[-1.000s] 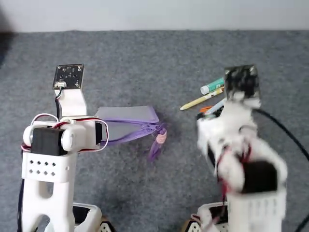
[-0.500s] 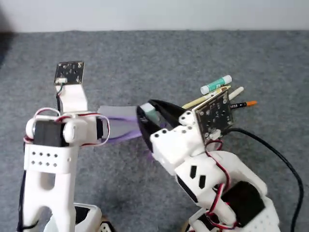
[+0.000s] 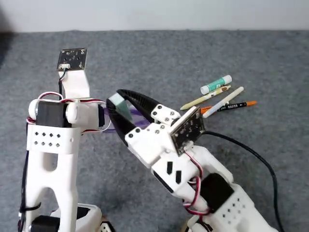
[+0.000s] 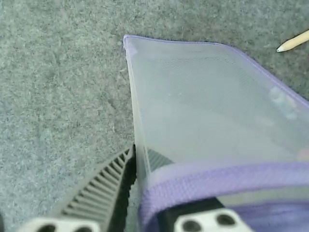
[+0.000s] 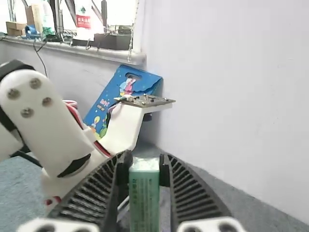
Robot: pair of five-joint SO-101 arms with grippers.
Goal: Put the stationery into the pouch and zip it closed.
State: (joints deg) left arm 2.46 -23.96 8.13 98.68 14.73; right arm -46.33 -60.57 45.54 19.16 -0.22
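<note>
Right pincer [image 3: 115, 102] clamps a green block [image 3: 120, 108] close to the pouch [image 3: 139, 117]; the left pincer [image 4: 137, 166] is closed on the pouch's edge.

The high view places the pouch left of the worktop's [image 3: 193, 53] middle, mostly hidden under both arms, with only purple strips visible. A glue stick [image 3: 216, 84], yellow pencil [image 3: 204, 98], white pen [image 3: 223, 102] and orange pen [image 3: 236, 105] lie bunched toward the right edge, well apart from the pouch. The left wrist view adds the pouch's clear wall and purple zip band, with the edge pinched between its jaws. The right wrist view shows the block squeezed on both sides, its printed face too small to read. Beyond it stands a blue box [image 5: 126, 99] with cartoon pictures.
</note>
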